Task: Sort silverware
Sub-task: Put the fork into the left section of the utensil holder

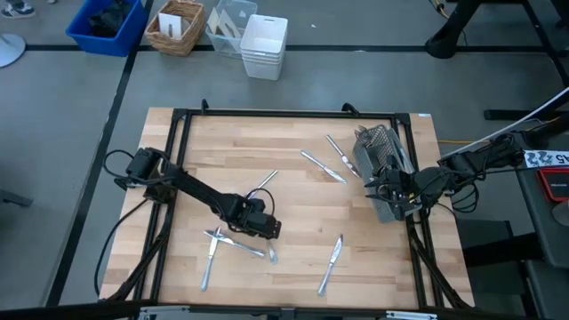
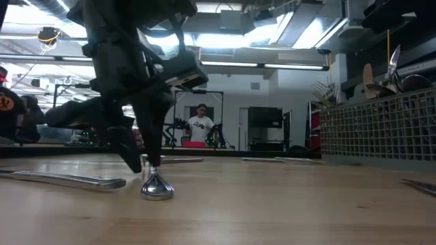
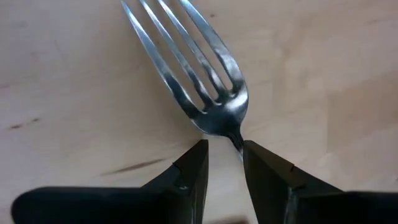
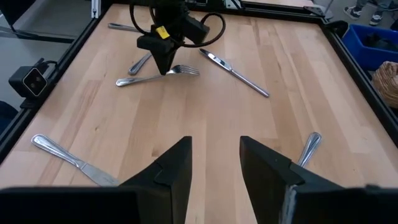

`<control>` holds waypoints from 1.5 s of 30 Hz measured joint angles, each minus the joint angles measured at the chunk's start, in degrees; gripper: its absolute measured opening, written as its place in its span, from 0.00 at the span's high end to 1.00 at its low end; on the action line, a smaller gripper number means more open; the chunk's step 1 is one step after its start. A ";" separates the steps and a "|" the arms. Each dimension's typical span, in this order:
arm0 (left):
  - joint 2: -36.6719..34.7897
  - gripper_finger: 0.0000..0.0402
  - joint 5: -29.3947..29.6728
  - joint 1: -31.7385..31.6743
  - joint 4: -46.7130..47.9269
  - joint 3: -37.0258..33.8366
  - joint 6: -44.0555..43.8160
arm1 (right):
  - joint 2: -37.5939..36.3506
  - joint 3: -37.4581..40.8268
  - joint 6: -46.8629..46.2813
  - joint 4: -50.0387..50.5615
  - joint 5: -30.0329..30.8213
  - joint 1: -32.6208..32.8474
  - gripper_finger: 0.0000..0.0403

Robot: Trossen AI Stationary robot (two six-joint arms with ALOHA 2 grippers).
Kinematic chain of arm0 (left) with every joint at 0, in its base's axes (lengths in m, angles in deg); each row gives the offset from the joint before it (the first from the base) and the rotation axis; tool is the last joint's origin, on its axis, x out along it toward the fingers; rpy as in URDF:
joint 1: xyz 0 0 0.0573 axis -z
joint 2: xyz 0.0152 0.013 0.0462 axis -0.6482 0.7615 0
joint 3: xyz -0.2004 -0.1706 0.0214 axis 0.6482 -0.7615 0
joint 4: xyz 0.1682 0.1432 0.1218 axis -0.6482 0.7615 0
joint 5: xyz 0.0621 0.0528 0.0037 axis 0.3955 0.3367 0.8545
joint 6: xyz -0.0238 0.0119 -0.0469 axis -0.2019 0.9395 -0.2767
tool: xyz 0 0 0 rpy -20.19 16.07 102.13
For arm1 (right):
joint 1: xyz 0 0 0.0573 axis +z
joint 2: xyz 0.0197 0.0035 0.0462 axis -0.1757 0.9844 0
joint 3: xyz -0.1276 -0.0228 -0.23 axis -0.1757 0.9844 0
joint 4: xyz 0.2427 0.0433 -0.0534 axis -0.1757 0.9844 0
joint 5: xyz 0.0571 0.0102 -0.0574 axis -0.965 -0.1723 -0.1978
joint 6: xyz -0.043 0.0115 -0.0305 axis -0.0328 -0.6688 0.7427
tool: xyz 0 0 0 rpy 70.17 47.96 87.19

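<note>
Fork point(image 3: 205, 93) flat on table, tines away from left tool point(image 3: 224, 163), its fingers either side of neck.

My left gripper point(image 1: 268, 233) is down on the table point(image 1: 293, 222) near its front-left part, fingers either side of a fork's point(image 3: 199, 74) neck. Just left of it lie two more pieces, crossed, toward the front-left corner. A knife point(image 1: 330, 263) lies near the front edge, right of centre. Two more pieces point(image 1: 331, 160) lie toward the back, right of centre. The caddy point(image 1: 380, 169) stands at the right edge with cutlery in it. My right gripper point(image 1: 397, 194) hangs at the caddy's front end, fingers apart.
</note>
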State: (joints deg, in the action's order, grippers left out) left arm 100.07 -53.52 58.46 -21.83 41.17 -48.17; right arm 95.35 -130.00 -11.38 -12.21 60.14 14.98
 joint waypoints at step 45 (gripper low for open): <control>4.48 0.99 13.72 -7.46 -17.72 -0.15 25.55 | 0.02 0.00 0.06 0.00 0.52 0.00 0.66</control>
State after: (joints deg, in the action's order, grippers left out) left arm 104.55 -39.80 51.00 -39.54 41.02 -22.62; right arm 95.37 -130.00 -11.32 -12.21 60.66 14.98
